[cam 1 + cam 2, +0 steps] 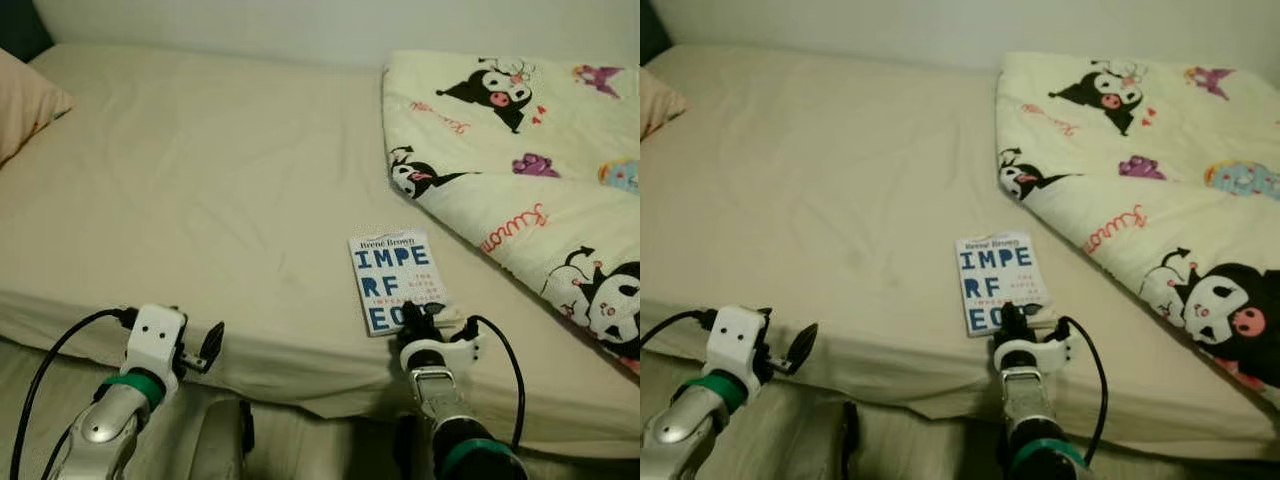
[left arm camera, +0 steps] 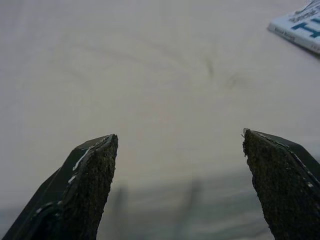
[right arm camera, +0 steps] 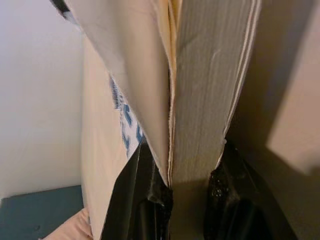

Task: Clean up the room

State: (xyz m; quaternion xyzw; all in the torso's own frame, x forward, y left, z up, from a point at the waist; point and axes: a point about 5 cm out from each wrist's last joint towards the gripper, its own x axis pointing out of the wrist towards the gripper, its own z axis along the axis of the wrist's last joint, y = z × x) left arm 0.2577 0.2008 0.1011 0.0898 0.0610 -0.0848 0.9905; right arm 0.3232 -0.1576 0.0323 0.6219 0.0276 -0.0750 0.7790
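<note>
**Right claw grips book at bed's edge**

Nearest, the left claw (image 1: 205,348) hovers spread wide and empty over the bed's near edge. The right claw (image 1: 425,322) is clamped on the book's (image 1: 392,277) near end, its pages pinched between both fingers. The book is held just above the bed (image 1: 220,190), beside a cartoon-print blanket (image 1: 520,150). A pillow (image 1: 25,100) sits far left.

Cream-sheeted bed (image 1: 200,200) against pale wall (image 1: 250,20)
</note>
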